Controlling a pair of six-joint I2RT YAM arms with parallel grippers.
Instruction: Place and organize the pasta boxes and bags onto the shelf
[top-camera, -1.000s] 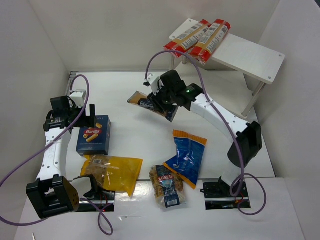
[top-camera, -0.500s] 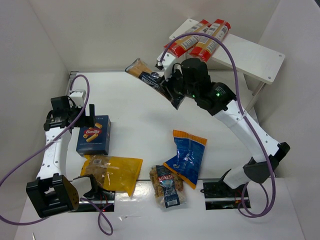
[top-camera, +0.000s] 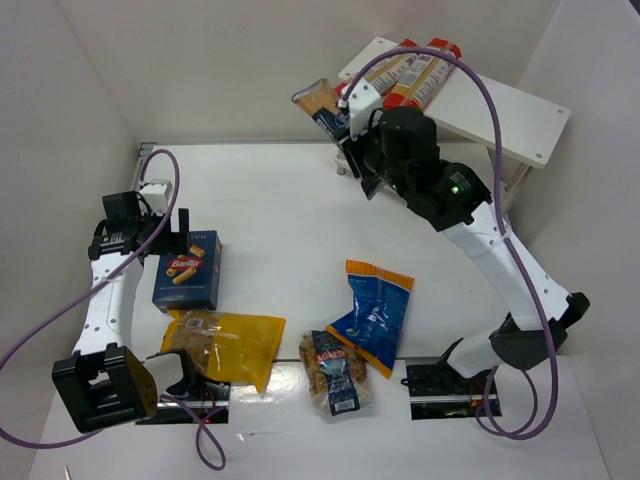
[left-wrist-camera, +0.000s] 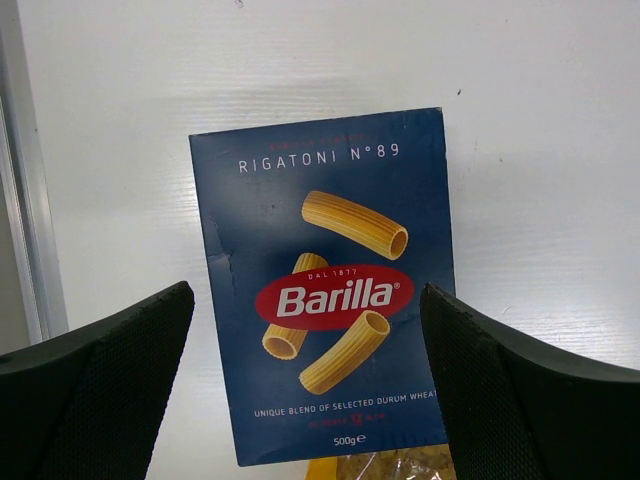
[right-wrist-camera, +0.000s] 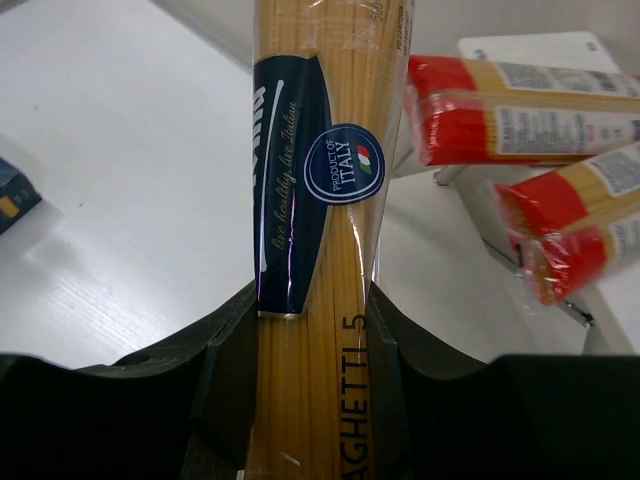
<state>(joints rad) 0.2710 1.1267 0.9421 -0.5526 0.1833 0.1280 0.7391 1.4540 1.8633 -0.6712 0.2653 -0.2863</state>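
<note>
My right gripper (top-camera: 357, 138) (right-wrist-camera: 312, 310) is shut on the long tan-and-navy spaghetti pack (top-camera: 324, 106) (right-wrist-camera: 322, 180). It holds the pack in the air just left of the white shelf (top-camera: 500, 118) (right-wrist-camera: 530, 47). Two long red-ended packs (top-camera: 412, 75) (right-wrist-camera: 515, 105) lie side by side on the shelf's top board. My left gripper (top-camera: 184, 232) (left-wrist-camera: 308, 390) hangs open over the dark blue Barilla box (top-camera: 187, 272) (left-wrist-camera: 328, 250), which lies flat on the table. A yellow bag (top-camera: 228, 345), a blue bag with orange top (top-camera: 374, 312) and a small clear blue-labelled bag (top-camera: 336, 372) lie near the front.
White walls close in the table on the left, back and right. The shelf's thin legs (top-camera: 503, 205) stand at the back right. Purple cables (top-camera: 420, 62) loop over both arms. The arm bases (top-camera: 445, 385) sit at the near edge.
The right arm has carried the spaghetti pack up and back, from over the table's middle to beside the shelf's left end. The left arm has not moved.
</note>
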